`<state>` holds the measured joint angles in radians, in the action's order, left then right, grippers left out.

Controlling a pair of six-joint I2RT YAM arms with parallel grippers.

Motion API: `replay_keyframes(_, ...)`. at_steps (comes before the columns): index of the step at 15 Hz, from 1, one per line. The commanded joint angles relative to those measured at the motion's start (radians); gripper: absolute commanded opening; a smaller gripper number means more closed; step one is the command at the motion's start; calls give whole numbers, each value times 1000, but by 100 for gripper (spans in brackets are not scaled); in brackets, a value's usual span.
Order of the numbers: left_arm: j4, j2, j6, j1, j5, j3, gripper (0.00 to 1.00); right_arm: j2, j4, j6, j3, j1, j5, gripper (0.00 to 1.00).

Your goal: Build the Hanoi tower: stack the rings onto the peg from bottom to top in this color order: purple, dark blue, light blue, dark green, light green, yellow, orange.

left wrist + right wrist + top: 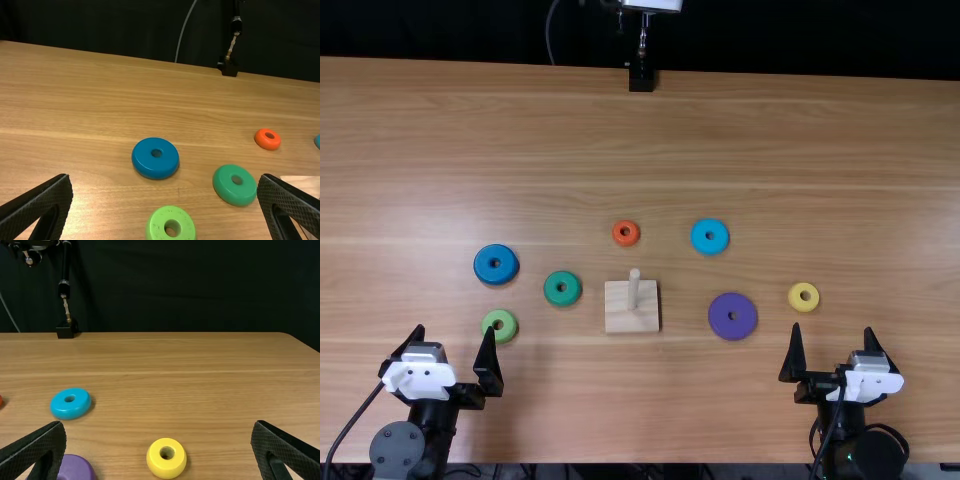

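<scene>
Holding left gripper (455, 330) and right gripper (832, 328) open by near edge of tabletop (880, 180); noting peg (634, 286) standing on wooden base (618, 318), rings (745, 325) lying left, right, and farward.

The purple ring (719, 322), dark blue ring (142, 162), light blue ring (62, 411), dark green ring (225, 191), light green ring (156, 225), yellow ring (162, 469) and orange ring (264, 142) are all looking like smooth plastic, catching a soft sheen, while the peg (634, 291) and its base (618, 316) are showing pale, matt wood. The table (770, 130) is displaying smooth, satiny grain before matt dark cloth (200, 285). On the left gripper (456, 330) and right gripper (832, 328), the black fingers (45, 200) are presenting finely textured, matt faces.
</scene>
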<state>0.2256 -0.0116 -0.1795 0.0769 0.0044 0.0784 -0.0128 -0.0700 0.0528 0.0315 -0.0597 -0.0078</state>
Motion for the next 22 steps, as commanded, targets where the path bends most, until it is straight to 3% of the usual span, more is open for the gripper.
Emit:
replay_keyframes(1, 17, 12, 10, -9, 3, -51, 100, 13, -1, -1, -13, -3, -3, 100)
replay_keyframes(5, 17, 12, 10, -9, 3, -51, 100, 13, 4, 6, 10, -3, -5, 100)
replay_keyframes(8, 17, 12, 10, -9, 3, -51, 100, 13, 3, -5, 194, -2, 0, 100)
replay_keyframes(13, 15, 12, 10, -9, 3, -51, 100, -297, 10, -7, 462, 20, -5, 100)
replay_keyframes(19, 15, 12, 10, -9, 3, -51, 100, -653, -58, -7, 742, 213, -5, 100)
replay_keyframes(20, 17, 12, 10, -9, 3, -51, 100, -702, -119, -5, 766, 222, -9, 100)
replay_keyframes(22, 17, 12, 10, -9, 3, -51, 100, -808, -157, -3, 772, 233, -40, 100)
